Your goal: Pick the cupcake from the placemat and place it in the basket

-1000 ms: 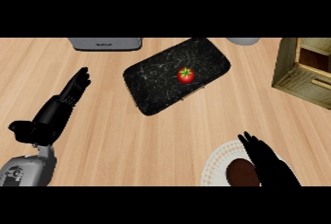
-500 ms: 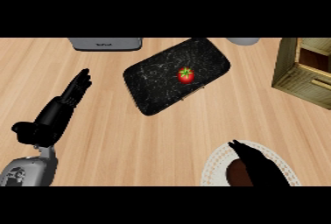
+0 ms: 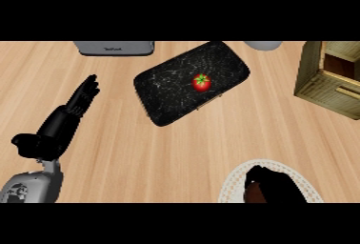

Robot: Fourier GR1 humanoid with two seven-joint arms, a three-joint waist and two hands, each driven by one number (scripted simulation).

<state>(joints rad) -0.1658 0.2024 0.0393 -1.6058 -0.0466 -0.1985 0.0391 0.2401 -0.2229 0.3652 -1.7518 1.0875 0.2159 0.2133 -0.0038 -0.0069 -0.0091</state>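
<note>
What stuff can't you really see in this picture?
- Cupcake, head view: mostly hidden under the right hand; only a brown edge shows.
- Right hand: cut off by the lower edge; whether it holds the cupcake can't be told.
- Placemat: partly covered by that hand and cut by the lower edge.
- Basket: cut off by the right edge.
- Grey things at the top edge: cut off, can't be named.

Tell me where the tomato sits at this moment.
In the head view, the tomato lies on the black tray at upper centre, toward its right end, left of the wooden basket at the right edge.
</note>
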